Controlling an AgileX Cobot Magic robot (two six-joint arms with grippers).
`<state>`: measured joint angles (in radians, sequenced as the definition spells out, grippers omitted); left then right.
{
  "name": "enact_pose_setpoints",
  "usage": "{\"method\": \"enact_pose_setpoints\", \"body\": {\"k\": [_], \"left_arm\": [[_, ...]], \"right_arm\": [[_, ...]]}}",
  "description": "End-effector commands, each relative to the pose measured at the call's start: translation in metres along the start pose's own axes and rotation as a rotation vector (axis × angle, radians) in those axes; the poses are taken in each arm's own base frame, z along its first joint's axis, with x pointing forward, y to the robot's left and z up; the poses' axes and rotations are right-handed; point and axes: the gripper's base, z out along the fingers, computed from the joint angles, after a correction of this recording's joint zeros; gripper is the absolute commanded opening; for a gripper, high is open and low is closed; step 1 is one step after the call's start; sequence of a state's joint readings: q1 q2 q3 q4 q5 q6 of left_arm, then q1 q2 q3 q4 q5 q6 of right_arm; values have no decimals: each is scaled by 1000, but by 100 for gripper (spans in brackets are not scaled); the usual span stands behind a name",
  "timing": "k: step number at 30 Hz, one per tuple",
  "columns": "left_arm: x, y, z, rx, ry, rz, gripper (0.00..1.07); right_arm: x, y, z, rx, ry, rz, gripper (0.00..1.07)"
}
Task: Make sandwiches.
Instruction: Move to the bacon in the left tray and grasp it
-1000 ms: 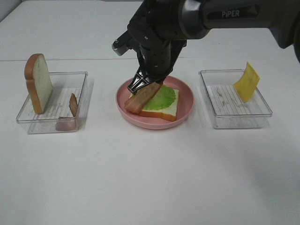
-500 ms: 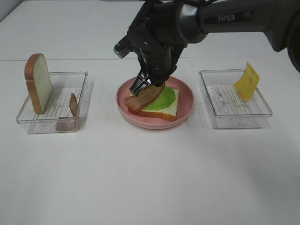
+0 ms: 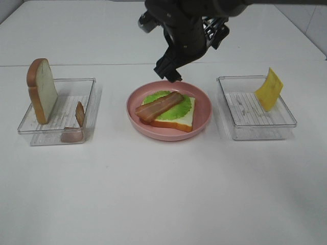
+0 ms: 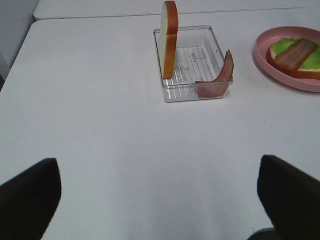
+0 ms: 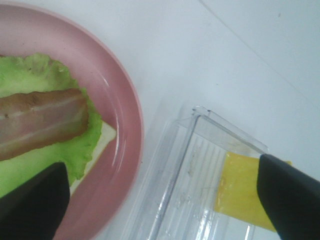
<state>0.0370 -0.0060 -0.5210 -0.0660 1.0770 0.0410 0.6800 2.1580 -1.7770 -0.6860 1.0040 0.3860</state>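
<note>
On the pink plate (image 3: 204, 109) lies a bread slice (image 3: 186, 121) topped with a green lettuce leaf (image 3: 180, 108) and one bacon strip (image 3: 159, 105) laid across it. My right gripper (image 3: 169, 73) hangs open just above the plate's far rim, holding nothing. In the right wrist view its fingers (image 5: 32, 200) stand wide, the left one over the lettuce (image 5: 30, 75) and the right one over the yellow cheese. My left gripper (image 4: 160, 200) is open and empty over bare table, well short of the left tray (image 4: 197, 57).
The left clear tray (image 3: 64, 104) holds an upright bread slice (image 3: 42, 91) and a bacon strip (image 3: 79, 115). The right clear tray (image 3: 245, 109) has a yellow cheese square (image 3: 269, 89) leaning on its far right corner. The table's front is open white surface.
My right gripper has opened and let go of the bacon strip, which now lies flat on the lettuce. The gripper has risen up and back from the plate.
</note>
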Motion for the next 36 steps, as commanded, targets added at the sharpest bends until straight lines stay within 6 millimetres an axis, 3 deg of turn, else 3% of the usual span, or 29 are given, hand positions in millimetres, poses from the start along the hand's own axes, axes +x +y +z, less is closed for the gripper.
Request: {"method": "enact_pose_setpoints", "body": {"k": [1, 2, 8, 17, 19, 21, 24, 25, 26, 28, 31, 33, 35, 36], "left_arm": [[1, 0, -2, 1, -17, -2, 101], [1, 0, -2, 1, -17, -2, 101], [1, 0, -2, 1, -17, -2, 101], [1, 0, -2, 1, -17, -2, 101], [1, 0, -2, 1, -17, -2, 101], [1, 0, -2, 1, -17, -2, 101], [1, 0, -2, 1, -17, -2, 101], [1, 0, -2, 1, -17, -2, 101], [1, 0, -2, 1, -17, -2, 101], [1, 0, -2, 1, -17, -2, 101], [1, 0, -2, 1, -17, -2, 101], [1, 0, -2, 1, -17, -2, 101], [1, 0, -2, 1, -17, -2, 101], [1, 0, -2, 1, -17, -2, 101]], "right_arm": [[0, -16, -25, -5, -8, 12, 100], [4, -26, -41, -19, 4, 14, 100], [19, -48, -82, -82, 55, 5, 100], [44, -68, -129, -217, 89, -9, 100], [48, -68, -131, -230, 89, -13, 100], [66, -73, -143, -267, 90, -14, 99], [71, -75, -146, -272, 89, -13, 99], [83, -76, -149, -285, 102, -23, 99], [83, -76, -149, -285, 102, -23, 99], [109, -78, -154, -309, 121, -39, 99], [115, -78, -155, -314, 126, -41, 99], [145, -77, -154, -328, 138, -45, 99], [151, -76, -153, -330, 136, -39, 99], [166, -75, -150, -328, 150, -32, 99]]}}
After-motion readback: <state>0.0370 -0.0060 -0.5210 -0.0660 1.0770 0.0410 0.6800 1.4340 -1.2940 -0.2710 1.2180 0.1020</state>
